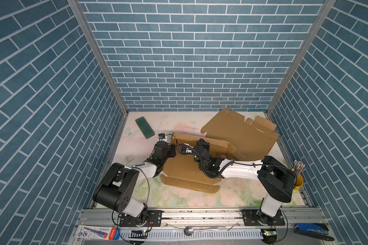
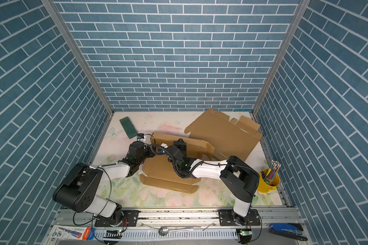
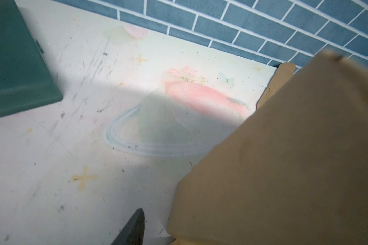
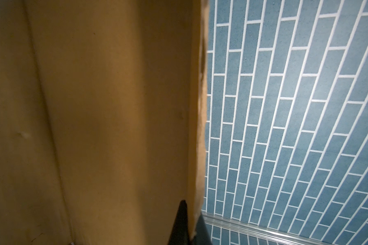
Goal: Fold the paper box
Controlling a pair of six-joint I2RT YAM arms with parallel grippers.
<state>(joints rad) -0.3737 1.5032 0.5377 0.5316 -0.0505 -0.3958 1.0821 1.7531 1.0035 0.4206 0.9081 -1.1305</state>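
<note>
The paper box [image 1: 185,169] [image 2: 164,169] is brown cardboard in mid-table, base flat, front flap down, back wall raised. My right gripper [image 1: 201,141] [image 2: 180,142] reaches over the base and is shut on the top edge of that back wall [image 4: 115,106]; in the right wrist view its two dark fingers [image 4: 182,218] sit on either side of the edge. My left gripper [image 1: 172,146] [image 2: 149,148] is at the box's left end. In the left wrist view one finger [image 3: 136,224] shows clear of a cardboard flap [image 3: 285,159], which hides the other.
A large brown cardboard panel [image 1: 242,133] with flaps lies at the back right; whether it joins the box I cannot tell. A green flat case [image 1: 145,127] [image 3: 15,59] lies back left. A yellow cup of pencils [image 2: 268,180] stands at the right edge.
</note>
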